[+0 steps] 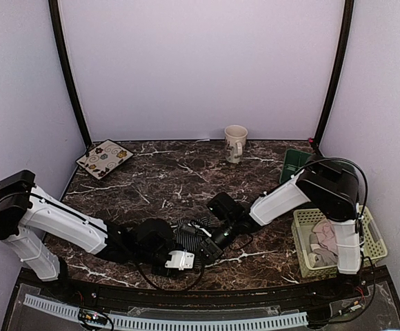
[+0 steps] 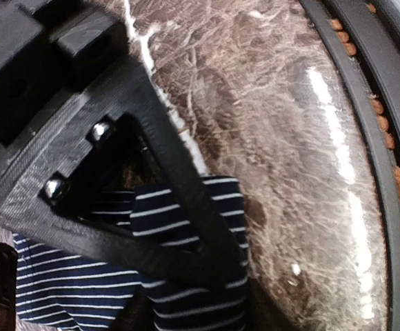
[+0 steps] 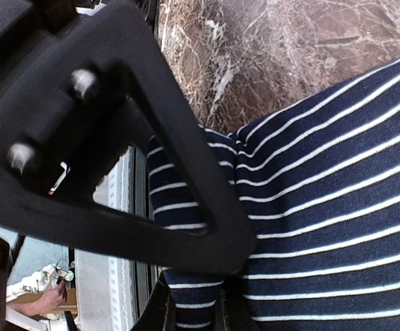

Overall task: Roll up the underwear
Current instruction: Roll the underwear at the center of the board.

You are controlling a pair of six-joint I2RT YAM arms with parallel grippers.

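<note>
First, check the hold of the right gripper (image 3: 193,307): clenched on a folded edge of the navy striped underwear (image 3: 324,207), pinned low against the marble table (image 1: 179,172) close to its near edge. Left gripper (image 2: 176,300): astride the same garment from the other side, fingers part-way apart; impossible to tell from the wrist view whether clamped on cloth or merely around it. Confirm a bite through every layer of the fold before turning. Keep the stretch of cloth between both grippers taut and level. Turn both wrists together, in small equal steps, away from the near edge. Keep the roll pressed lightly on the marble to prevent slack loops. Watch the spacing of the two wrists, almost touching in the top view; avoid contact. Avoid pulling the garment over the table lip. Pink underwear (image 1: 322,234): in the basket (image 1: 303,217) at the right, well apart; leave for later.
</note>
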